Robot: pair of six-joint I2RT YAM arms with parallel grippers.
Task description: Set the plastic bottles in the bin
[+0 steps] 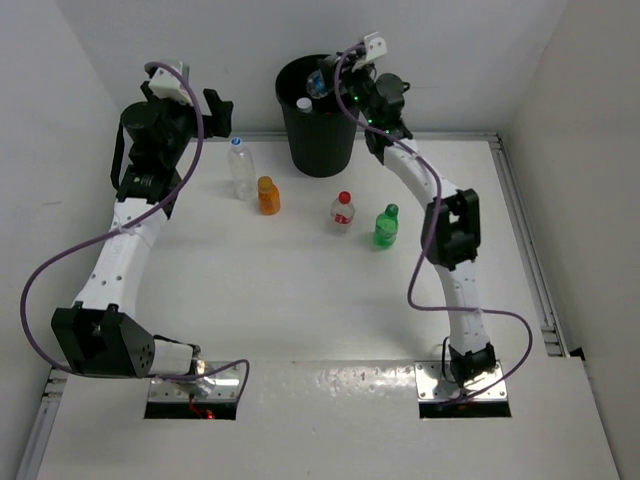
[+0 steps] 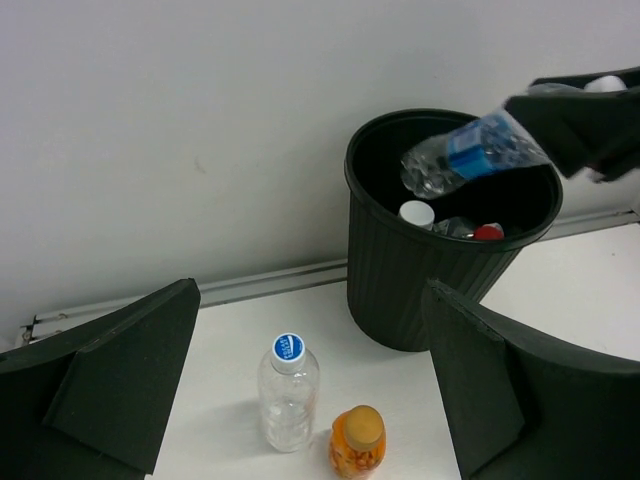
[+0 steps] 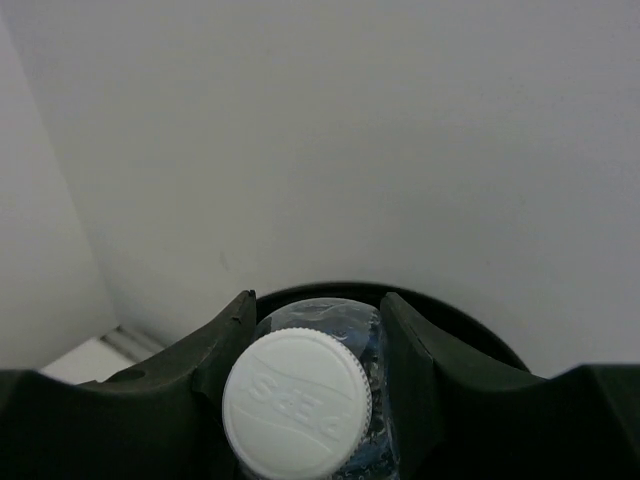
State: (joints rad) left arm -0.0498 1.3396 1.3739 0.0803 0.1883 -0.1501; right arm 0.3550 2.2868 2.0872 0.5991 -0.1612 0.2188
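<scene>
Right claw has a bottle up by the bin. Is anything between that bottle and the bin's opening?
Nothing visible does. The blue-labelled bottle, held by the right claw, hangs tilted above the open mouth of the bin. Beneath it lie only a white cap and a red cap of bottles already inside.

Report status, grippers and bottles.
Left gripper open. Right gripper opening around blue-labelled bottle over bin. On table: blue-capped bottle, orange bottle, red-capped bottle, green bottle. Bin mouth unobstructed.
</scene>
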